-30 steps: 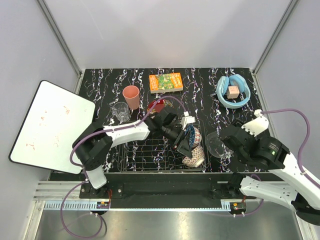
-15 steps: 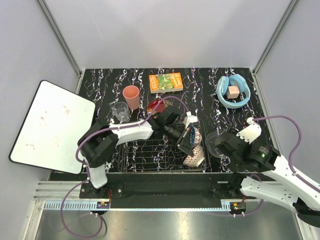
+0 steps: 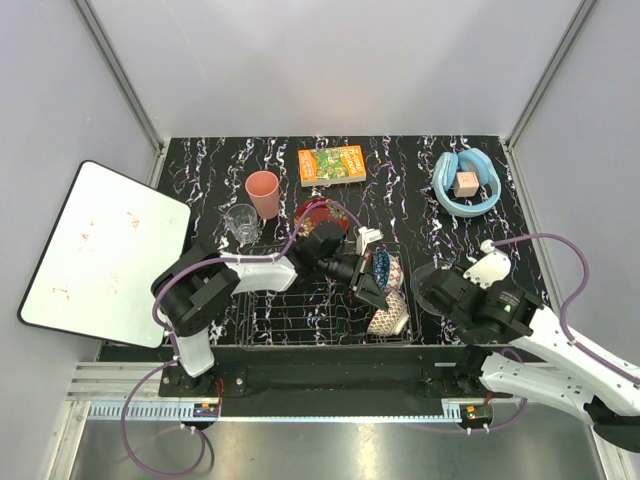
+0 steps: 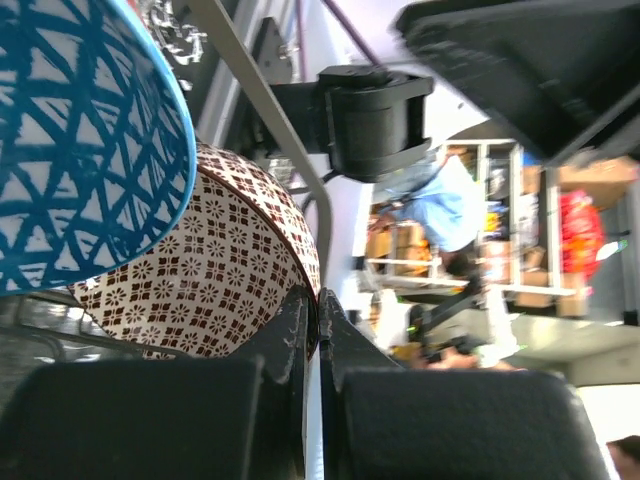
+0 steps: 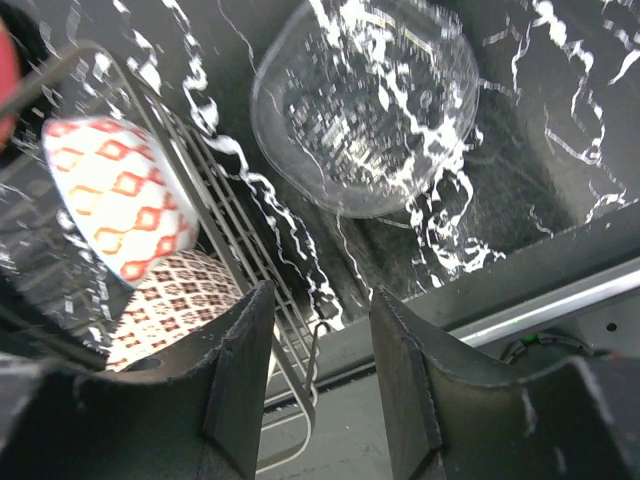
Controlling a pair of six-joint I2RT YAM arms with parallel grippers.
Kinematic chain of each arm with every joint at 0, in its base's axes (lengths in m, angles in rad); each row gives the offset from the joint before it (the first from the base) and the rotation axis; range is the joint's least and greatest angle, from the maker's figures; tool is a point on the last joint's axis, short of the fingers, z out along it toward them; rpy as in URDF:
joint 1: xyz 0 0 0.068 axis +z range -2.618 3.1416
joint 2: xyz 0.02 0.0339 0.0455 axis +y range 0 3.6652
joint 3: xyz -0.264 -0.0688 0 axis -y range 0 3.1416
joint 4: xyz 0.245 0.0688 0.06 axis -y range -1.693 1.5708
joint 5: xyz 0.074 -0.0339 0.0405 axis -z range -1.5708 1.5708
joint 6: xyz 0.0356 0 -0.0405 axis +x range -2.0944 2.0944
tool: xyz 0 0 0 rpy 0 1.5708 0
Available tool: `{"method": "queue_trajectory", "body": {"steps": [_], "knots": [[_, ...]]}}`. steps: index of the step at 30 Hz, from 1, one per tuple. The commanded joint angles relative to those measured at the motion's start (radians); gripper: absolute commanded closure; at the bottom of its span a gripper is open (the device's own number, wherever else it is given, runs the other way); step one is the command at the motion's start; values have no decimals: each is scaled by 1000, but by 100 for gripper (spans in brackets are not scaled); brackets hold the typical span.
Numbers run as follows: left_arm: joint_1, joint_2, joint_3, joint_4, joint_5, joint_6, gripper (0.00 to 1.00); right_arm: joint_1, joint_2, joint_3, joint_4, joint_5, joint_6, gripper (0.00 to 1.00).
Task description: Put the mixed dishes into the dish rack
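Observation:
The dark wire dish rack [image 3: 290, 305] holds two bowls at its right end, both on edge: the blue patterned bowl [image 3: 381, 267] and, nearer, the beige patterned bowl [image 3: 388, 318]. My left gripper [image 3: 376, 295] is shut, its tips [image 4: 318, 296] against the beige bowl's [image 4: 200, 270] rim, below the blue bowl [image 4: 80, 150]. The clear glass bowl [image 5: 365, 100] lies on the table right of the rack. My right gripper [image 5: 318, 330] hangs open above its near side. The red bowl [image 3: 315, 212], pink cup [image 3: 263, 192] and glass tumbler [image 3: 241, 222] stand behind the rack.
An orange-green box [image 3: 332, 164] and light-blue headphones [image 3: 465, 183] lie at the back. A white board [image 3: 100, 250] leans at the left. The rack's right rim [image 5: 225, 250] and the table's front edge run close under my right fingers [image 5: 400, 380].
My left gripper has shut and drawn back a little toward the beige bowl. My right arm has swung left and forward, over the glass bowl.

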Motion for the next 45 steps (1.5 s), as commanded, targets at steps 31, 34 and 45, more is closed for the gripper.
{"method": "queue_trajectory", "body": {"steps": [31,34,45], "knots": [[14,2,68,239,-13,-269,100,0,60,-166,174,-253,-50,60],[-7,-8,13,277,-33,-296,100,1,47,-167,173,-250,-50,60],[-54,27,-4,543,-45,-560,100,1,35,-199,194,-273,-27,64]]}}
